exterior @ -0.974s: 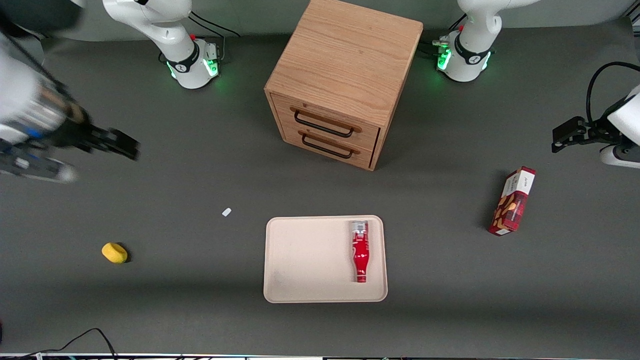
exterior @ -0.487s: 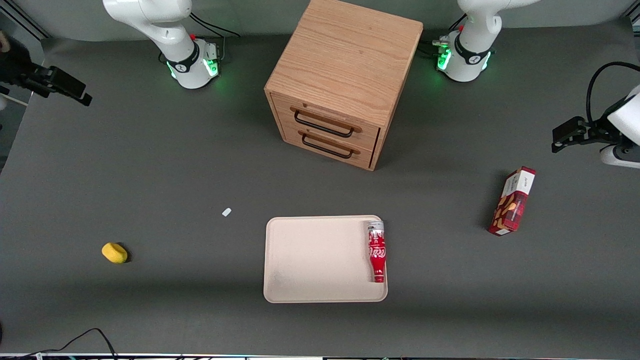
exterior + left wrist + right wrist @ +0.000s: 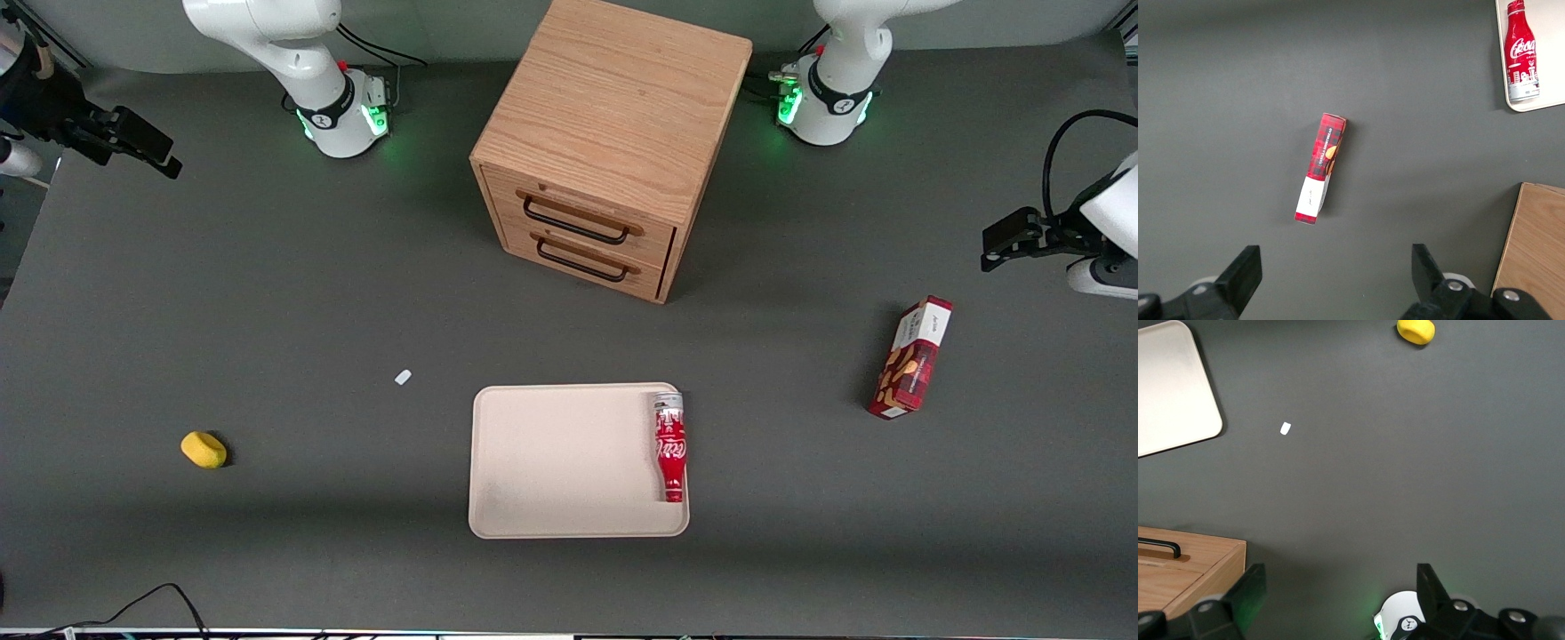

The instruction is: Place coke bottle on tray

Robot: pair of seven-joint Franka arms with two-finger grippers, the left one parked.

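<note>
The coke bottle (image 3: 670, 449) lies on its side on the cream tray (image 3: 551, 462), against the rim toward the parked arm's end, its red neck pointing at the front camera. The left wrist view also shows the coke bottle (image 3: 1521, 57) on a corner of the tray (image 3: 1538, 105). My gripper (image 3: 142, 147) hangs at the working arm's end of the table, well away from the tray and farther from the front camera. In the right wrist view the gripper (image 3: 1338, 593) is open with nothing between its fingers, and a corner of the tray (image 3: 1171, 387) shows.
A wooden two-drawer cabinet (image 3: 613, 142) stands farther from the front camera than the tray. A red-and-white snack box (image 3: 911, 358) lies toward the parked arm's end. A yellow lump (image 3: 204, 449) and a small white scrap (image 3: 403, 377) lie toward the working arm's end.
The bottle has rolled across the tray to the rim toward the parked arm's end and stopped. My gripper has pulled away, farther from the front camera, to the table's working-arm end.
</note>
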